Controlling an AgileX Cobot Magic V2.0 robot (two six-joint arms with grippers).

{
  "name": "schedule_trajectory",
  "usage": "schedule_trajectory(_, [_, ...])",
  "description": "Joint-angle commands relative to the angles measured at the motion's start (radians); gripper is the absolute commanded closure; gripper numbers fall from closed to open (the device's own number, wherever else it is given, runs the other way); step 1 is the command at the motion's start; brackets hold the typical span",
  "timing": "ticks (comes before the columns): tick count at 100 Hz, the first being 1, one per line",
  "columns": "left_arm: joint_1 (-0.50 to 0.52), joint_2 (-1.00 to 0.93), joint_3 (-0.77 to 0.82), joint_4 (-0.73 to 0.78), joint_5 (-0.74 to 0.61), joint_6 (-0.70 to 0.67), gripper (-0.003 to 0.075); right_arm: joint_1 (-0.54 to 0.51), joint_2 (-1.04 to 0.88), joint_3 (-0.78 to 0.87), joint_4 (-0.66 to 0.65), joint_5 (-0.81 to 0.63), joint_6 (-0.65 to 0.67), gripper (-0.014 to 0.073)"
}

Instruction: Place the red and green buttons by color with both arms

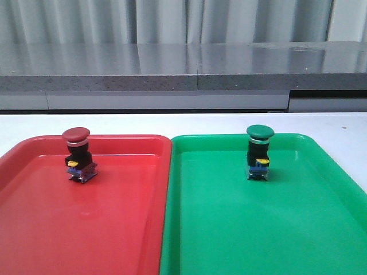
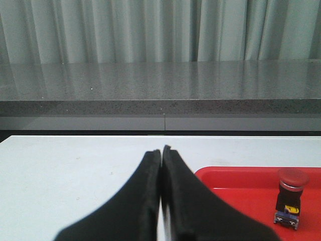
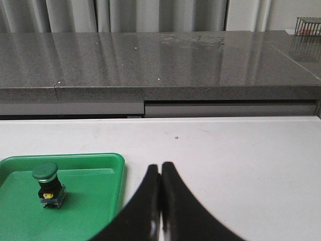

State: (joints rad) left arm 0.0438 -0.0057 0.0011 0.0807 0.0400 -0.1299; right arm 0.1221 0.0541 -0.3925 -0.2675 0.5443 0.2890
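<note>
1. On the red tray [image 1: 34, 172], toward its far edge, the red button [image 1: 78, 153] stands upright, cap up; the green button [image 1: 259, 152] stands the same way on the green tray [image 1: 321, 172]. Each colour sits with its match, so I judge the sorting done.

2. Neither of my arms shows in the front view. My left gripper [image 2: 161, 155] has its two black fingers pressed tip to tip with nothing between them. It hangs over bare white table [image 2: 75, 165], beside the red tray's corner and well apart from the red button.

3. My right gripper [image 3: 160, 169] is likewise pinched closed and empty, over the table just beside the green tray's edge, the green button off to one side of it.

4. Both wrists look level, fingers pointing forward toward the grey counter [image 1: 183, 71], not angled down at any button.

5. What could go wrong: the buttons are tall on small bases, with heavy-looking caps. If either arm swept across its tray, a finger or cable could clip a cap and topple the button or roll it over the low rim.

6. The trays touch along their inner edges. A nudge to one could shift the other and jolt both buttons.

7. Closed fingers would push a button, not grasp it, so any fresh approach would first need them parted.
</note>
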Motion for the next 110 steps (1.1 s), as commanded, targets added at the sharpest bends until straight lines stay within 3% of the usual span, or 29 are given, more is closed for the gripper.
schedule_trajectory(1, [-0.004,-0.031,0.026,-0.005,-0.081,0.001,0.0739,-0.005,0.01,0.004,-0.032,-0.091,-0.004,0.0661])
schedule_trajectory(27, [-0.004,-0.031,0.026,-0.005,-0.081,0.001,0.0739,-0.008,-0.021,0.202,0.077,-0.281,-0.071,0.0661])
schedule_trajectory(43, [-0.004,-0.031,0.026,-0.005,-0.081,0.001,0.0739,-0.055,-0.086,0.288,0.162,-0.312,-0.119,0.0661])
schedule_trajectory(71, [-0.004,-0.031,0.026,-0.005,-0.081,0.001,0.0739,-0.121,-0.085,0.407,0.176,-0.5,-0.122,0.0661])
schedule_trajectory(110, [-0.004,-0.031,0.026,-0.005,-0.081,0.001,0.0739,-0.121,-0.085,0.405,0.174,-0.497,-0.122,0.0661])
